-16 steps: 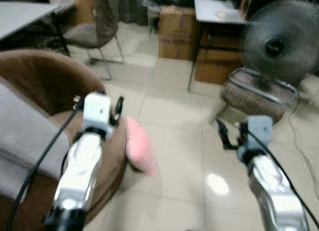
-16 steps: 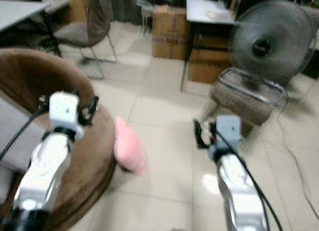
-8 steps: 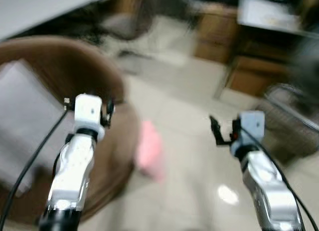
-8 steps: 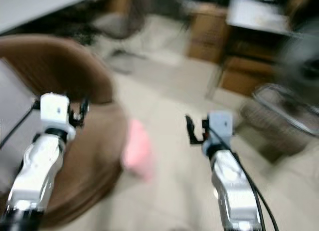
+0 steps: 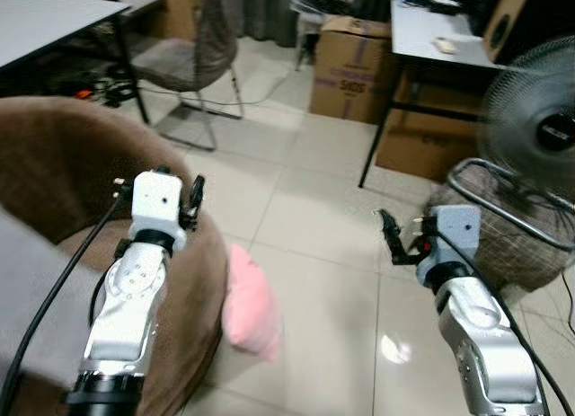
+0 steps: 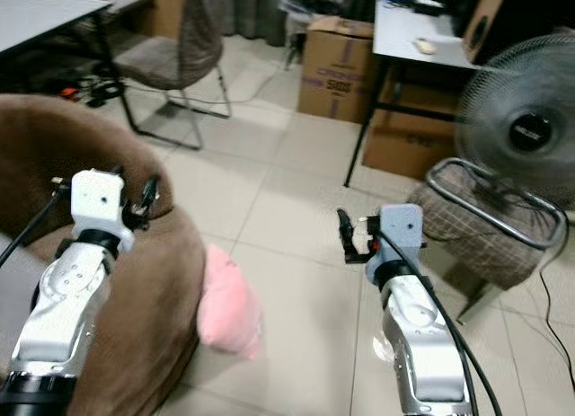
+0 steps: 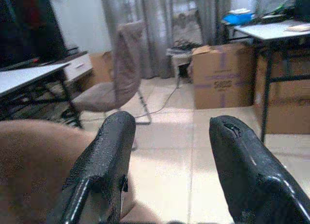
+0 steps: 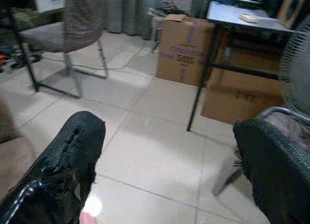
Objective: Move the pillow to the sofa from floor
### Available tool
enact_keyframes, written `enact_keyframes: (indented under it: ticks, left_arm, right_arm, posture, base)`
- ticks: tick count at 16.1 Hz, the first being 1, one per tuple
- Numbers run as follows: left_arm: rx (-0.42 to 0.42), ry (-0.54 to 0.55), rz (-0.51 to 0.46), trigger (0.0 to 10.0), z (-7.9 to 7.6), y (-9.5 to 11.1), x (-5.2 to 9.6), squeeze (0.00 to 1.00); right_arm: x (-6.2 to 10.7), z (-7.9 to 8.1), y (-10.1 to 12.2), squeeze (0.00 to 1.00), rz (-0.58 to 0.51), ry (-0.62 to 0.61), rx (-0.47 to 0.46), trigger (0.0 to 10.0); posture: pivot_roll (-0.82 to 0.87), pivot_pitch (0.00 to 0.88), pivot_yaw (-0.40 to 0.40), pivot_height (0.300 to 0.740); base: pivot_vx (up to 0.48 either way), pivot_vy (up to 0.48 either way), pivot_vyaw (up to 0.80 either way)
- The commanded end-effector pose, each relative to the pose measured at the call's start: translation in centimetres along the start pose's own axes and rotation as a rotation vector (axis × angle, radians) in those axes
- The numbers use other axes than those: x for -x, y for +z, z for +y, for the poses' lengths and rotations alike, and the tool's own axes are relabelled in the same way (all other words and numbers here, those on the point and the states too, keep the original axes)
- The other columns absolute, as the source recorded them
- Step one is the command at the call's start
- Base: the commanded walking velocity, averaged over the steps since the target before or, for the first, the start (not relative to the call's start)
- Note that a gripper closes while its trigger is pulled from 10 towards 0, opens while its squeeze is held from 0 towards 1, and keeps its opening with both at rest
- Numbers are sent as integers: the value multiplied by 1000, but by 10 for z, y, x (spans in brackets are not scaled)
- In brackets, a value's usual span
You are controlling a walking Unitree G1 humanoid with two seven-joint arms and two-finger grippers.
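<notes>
Task not started: pink pillow lies on the floor leaning against the brown sofa, both left gripper and right gripper wide apart, empty, above it, pickup and placing left.

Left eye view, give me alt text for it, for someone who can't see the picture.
A pink pillow lies on the tiled floor against the side of a brown sofa. The robot's left gripper is raised over the sofa and its right gripper over the floor, both open and holding nothing. Behind are a chair, a cardboard box and a fan.
</notes>
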State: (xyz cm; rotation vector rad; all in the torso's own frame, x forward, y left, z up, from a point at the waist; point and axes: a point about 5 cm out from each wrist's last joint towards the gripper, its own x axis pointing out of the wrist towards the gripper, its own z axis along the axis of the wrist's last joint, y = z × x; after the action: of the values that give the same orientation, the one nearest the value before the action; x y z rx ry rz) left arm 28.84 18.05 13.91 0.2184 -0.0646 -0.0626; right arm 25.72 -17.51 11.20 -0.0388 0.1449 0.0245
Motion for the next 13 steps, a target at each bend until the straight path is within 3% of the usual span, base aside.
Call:
enact_keyframes:
  ticks: [1, 7, 10, 13]
  left_arm:
    - [4, -43, -16, 10000, -10, 5, -3, 0]
    - [0, -68, -21, 10000, -14, 6, -8, 0]
    - [0, -93, -34, 10000, -21, 8, -10, 0]
    - [3, -106, -30, 10000, -23, 7, -9, 0]
  right_arm:
    - [2, -9, 1, 0, -7, -43, 5, 10000]
    - [4, -10, -1, 0, -7, -70, 0, 10000]
    - [4, -12, -3, 0, 4, -82, -19, 10000]
    - [4, -12, -4, 0, 12, -82, -27, 10000]
  posture:
    - [23, 0, -10, 740]
    - [12, 0, 11, 740]
    - [10, 0, 9, 740]
    - [11, 0, 7, 740]
  base:
    - [424, 0, 0]
    - [419, 0, 0]
    - [0, 0, -252]
    - [0, 472, -769]
